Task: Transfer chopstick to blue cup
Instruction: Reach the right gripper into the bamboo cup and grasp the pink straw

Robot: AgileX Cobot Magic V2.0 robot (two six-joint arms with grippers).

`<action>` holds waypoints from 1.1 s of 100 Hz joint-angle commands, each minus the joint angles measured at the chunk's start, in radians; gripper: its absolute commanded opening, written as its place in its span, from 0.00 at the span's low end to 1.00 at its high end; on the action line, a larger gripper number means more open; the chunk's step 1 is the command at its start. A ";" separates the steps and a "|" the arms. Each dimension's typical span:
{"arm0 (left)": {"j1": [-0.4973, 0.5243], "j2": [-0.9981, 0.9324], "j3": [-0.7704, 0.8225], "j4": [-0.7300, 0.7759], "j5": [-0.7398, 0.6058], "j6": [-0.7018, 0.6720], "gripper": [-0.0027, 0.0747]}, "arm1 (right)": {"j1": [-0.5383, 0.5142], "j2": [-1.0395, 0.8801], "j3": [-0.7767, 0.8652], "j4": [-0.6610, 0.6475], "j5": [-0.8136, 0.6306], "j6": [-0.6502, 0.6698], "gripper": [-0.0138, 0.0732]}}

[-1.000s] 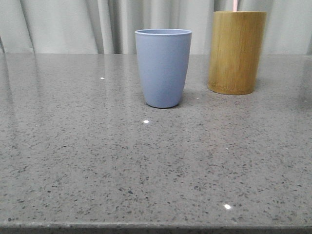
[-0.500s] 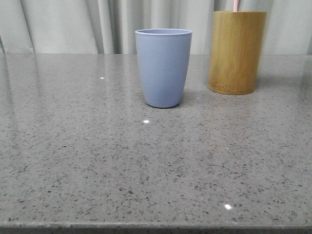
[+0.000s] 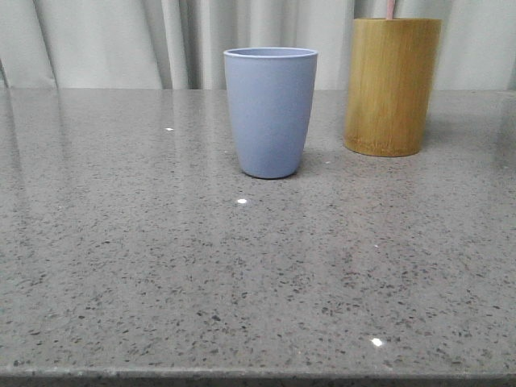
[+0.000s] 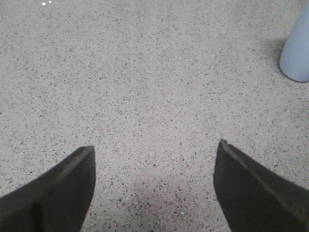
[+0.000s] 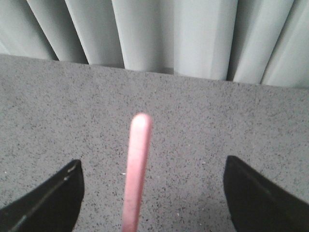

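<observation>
On the speckled grey stone worktop: matte blue cup beside bamboo holder, pink chopstick tip protruding from it. Right wrist view: right claw spread, rounded chopstick between, untouched. Left claw spread, empty.

Left tool: two dark fingers spread wide apart, nothing between them, pointing down at counter, hovering above it, no contact visible. Right tool: dark fingers likewise spread wide, gap large, pink chopstick standing in gap between them, touching neither finger. Tool angled forward toward curtain, above counter.
</observation>
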 commanded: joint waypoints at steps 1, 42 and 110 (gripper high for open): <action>0.003 0.000 -0.027 -0.018 -0.074 -0.009 0.68 | 0.003 -0.026 -0.039 0.015 -0.072 -0.013 0.84; 0.003 0.000 -0.027 -0.018 -0.074 -0.009 0.68 | 0.011 -0.022 -0.039 0.015 -0.102 -0.013 0.78; 0.003 0.000 -0.027 -0.018 -0.074 -0.009 0.68 | 0.011 -0.028 -0.045 0.018 -0.107 -0.013 0.08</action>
